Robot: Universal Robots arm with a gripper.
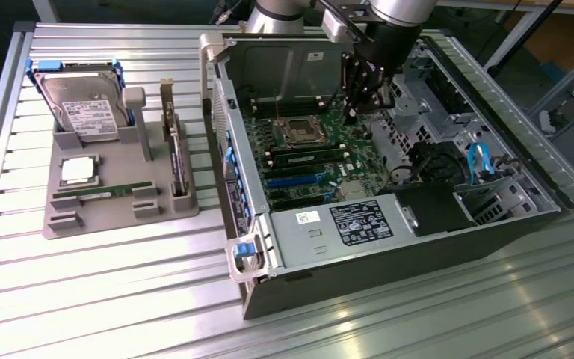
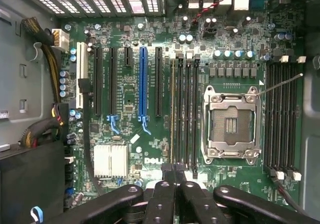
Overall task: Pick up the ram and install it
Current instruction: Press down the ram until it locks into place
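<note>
One robot arm reaches down into an open computer case (image 1: 397, 247) at the upper right of the exterior view, its gripper (image 1: 359, 96) hanging just above the motherboard (image 1: 317, 161). In the wrist view the black fingers (image 2: 165, 194) are pressed together with nothing visible between them, poised over the bank of long memory slots (image 2: 187, 114) beside the open, empty processor socket (image 2: 231, 126). One slot seems to carry a thin greenish strip, possibly a stick already seated, though I cannot be sure. The plainly visible ram (image 1: 102, 192) stands on its long edge in the grey holder tray (image 1: 117, 224) at the exterior view's left, well apart from the gripper. As I judge it, the main danger is the closed fingers pushing down off-line: a slanted press could leave a stick half latched, bend it, or scrape neighbouring slots. Drifting sideways could also touch the socket's exposed pins. As for containers, the tray holds a silver hard drive (image 1: 87, 108) propped at its far end, a dark expansion card (image 1: 174, 161) standing upright, a small square chip (image 1: 78, 170), and the ram in its groove. The case holds the motherboard, bundled cables and a silver-grey power supply (image 1: 367, 221) with a black label.
</note>
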